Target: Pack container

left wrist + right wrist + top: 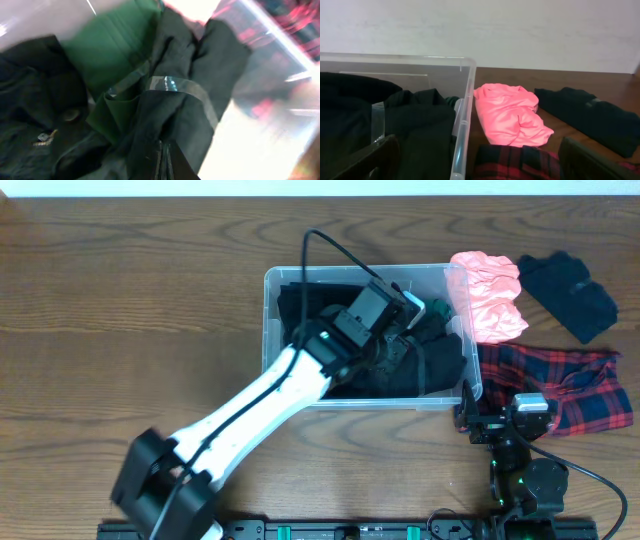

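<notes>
The clear container (268, 320) stands mid-table and holds dark garments (440, 365). My left gripper (393, 348) reaches down inside it. In the left wrist view its fingers (163, 161) are closed together on a fold of dark garment (180, 115), beside a green cloth (115, 55). My right gripper (488, 420) is open and empty, raised at the container's front right corner. In the right wrist view its fingers (479, 170) spread either side of the container rim (462, 125) and a red plaid garment (515, 162).
Right of the container lie a pink garment (488, 295) (510, 115), a black garment (570, 292) (590, 117) and the red plaid garment (570, 385). A cable (345, 252) arcs over the container's back rim. A white wall runs behind the table.
</notes>
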You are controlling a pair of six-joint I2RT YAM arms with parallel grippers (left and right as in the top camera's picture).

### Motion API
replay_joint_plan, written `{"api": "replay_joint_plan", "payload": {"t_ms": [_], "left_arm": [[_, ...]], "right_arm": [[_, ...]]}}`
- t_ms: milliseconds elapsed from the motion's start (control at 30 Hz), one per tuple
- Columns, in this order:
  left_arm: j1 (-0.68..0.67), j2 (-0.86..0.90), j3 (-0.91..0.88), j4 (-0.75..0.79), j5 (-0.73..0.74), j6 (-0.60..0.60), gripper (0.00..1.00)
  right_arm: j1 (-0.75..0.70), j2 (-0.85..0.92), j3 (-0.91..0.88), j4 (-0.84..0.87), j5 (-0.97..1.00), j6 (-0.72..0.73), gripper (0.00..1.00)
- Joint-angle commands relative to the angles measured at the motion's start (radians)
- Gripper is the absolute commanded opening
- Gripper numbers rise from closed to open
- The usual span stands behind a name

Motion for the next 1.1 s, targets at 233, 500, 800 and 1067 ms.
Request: {"api": "replay_joint_plan", "payload": {"t_ms": [233, 500, 800, 1067], "left_arm": [[0.0, 0.196, 0.007, 0.121, -0.045, 0.015, 0.06], [0.0, 0.327, 0.007, 0.129, -0.135, 0.037, 0.06], [0.0, 0.18, 0.034, 0.141, -0.135, 0.036, 0.06], [0.0, 0.07, 0.035, 0.183, -0.135, 0.036, 0.06]], "right_arm": [[0.006, -0.005, -0.002, -0.003, 0.007, 0.01, 0.99], [0.006, -0.005, -0.002, -0.003, 0.007, 0.01, 0.99], [0.006, -0.005, -0.002, -0.003, 0.007, 0.01, 0.99], [0.006, -0.005, -0.002, -0.003, 0.007, 0.01, 0.99]]}}
